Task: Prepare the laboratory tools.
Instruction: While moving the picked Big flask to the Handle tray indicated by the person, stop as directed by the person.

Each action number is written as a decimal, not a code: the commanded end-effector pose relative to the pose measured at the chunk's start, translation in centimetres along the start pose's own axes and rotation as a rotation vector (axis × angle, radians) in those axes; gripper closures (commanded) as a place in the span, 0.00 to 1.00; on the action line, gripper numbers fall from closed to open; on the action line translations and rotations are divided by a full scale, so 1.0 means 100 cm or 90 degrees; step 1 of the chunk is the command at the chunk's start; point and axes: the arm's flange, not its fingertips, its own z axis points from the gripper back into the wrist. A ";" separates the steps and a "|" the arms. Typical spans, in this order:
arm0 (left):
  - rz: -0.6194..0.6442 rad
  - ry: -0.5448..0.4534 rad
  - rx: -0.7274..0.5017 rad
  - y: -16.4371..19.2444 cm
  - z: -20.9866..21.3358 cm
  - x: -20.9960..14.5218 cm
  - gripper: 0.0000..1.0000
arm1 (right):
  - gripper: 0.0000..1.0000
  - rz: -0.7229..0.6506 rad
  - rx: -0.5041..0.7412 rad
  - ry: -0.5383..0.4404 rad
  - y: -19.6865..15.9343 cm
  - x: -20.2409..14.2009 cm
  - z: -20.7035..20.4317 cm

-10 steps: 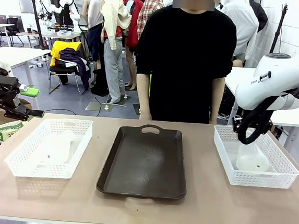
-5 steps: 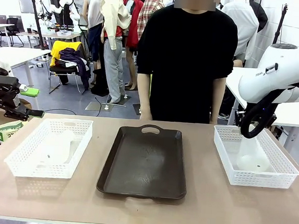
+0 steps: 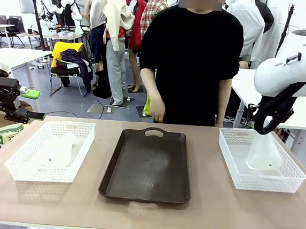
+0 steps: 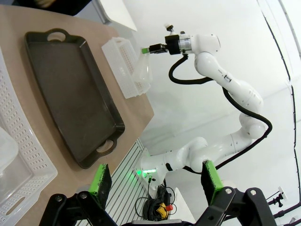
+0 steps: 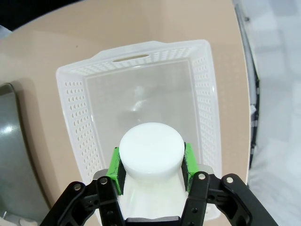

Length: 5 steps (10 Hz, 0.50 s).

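Right gripper (image 5: 150, 162) is clamped on the neck of one flask (image 5: 150, 141), pads (image 5: 114, 165) either side just under the mouth. The flask hangs in the right basket (image 3: 259, 181), base below rim level. Left gripper (image 4: 155, 181) is wide open and empty. The second flask (image 3: 59, 149) lies in the left basket (image 3: 40, 173). Probably light, thin, slick plastic. Grip the neck and squeeze gently; the cone's too wide.

Flask (image 5: 150, 146) neck between pincer (image 5: 151, 162) pads, above white basket (image 5: 205, 103).
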 end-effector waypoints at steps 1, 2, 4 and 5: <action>0.000 -0.001 -0.007 -0.002 0.002 0.000 0.00 | 1.00 0.003 0.007 -0.017 -0.001 -0.016 0.015; 0.000 -0.001 -0.007 -0.002 0.002 0.000 0.00 | 1.00 0.006 0.008 -0.032 -0.001 -0.022 0.026; 0.000 -0.001 -0.007 -0.002 0.002 0.000 0.00 | 1.00 0.006 0.005 -0.051 -0.002 -0.028 0.041; 0.000 -0.001 -0.007 -0.002 0.002 0.000 0.00 | 1.00 0.004 0.003 -0.055 -0.002 -0.030 0.046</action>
